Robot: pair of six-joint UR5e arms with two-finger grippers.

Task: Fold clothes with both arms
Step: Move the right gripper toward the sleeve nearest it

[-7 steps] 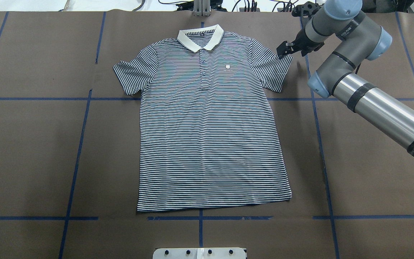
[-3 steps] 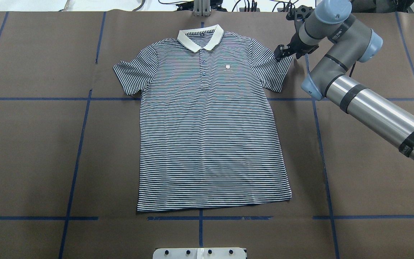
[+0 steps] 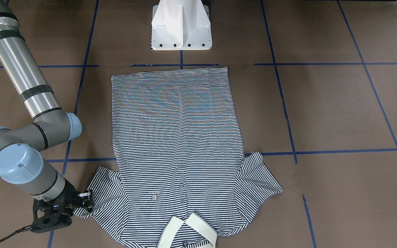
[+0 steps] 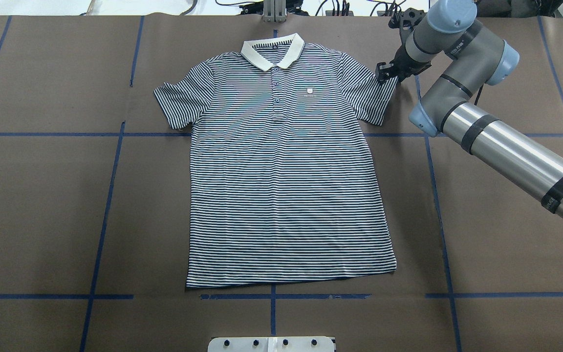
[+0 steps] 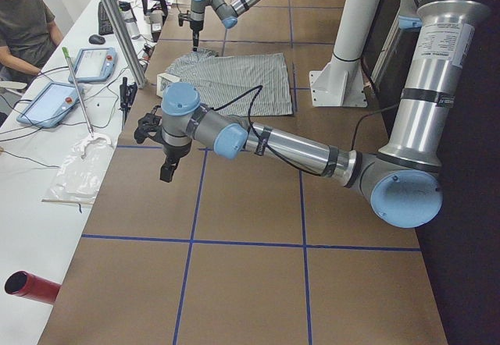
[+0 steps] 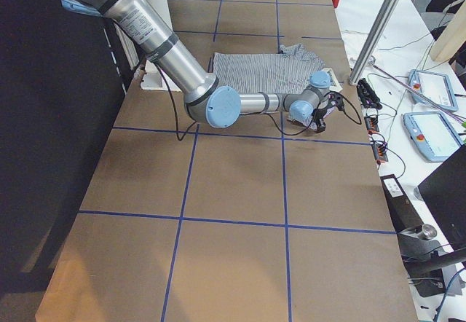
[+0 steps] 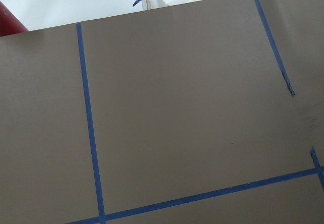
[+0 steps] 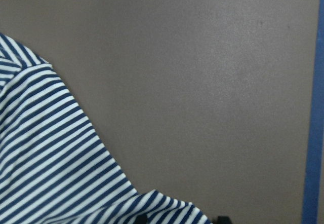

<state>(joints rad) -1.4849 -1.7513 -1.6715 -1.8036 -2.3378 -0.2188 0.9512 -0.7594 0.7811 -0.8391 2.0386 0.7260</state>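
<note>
Your right gripper sits at the outer corner of the sleeve nearest it. So far as the wrist view shows, the jaws stand apart, with the striped edge lying between them and nothing pinched yet. I judge you are at the first grasp of the fold: the sleeve is reached but not taken.

The next move calls for closing on that corner with the fabric well inside the jaws. Then lift only enough to clear the table and carry it inward across the chest. A thin knit like this may slip out of a shallow bite.

Beyond the gripper the polo shirt lies flat and face up, buttoned. Its collar is roughly level with the gripper and its hem is toward the robot's base. Farther off, the opposite sleeve is untouched. Farthest away, your left gripper hangs above bare table, well apart from the shirt; whether it is open or closed I cannot tell.

Compared with a second ago, the right gripper has come down from just above the sleeve onto its corner. The shirt has not shifted.
</note>
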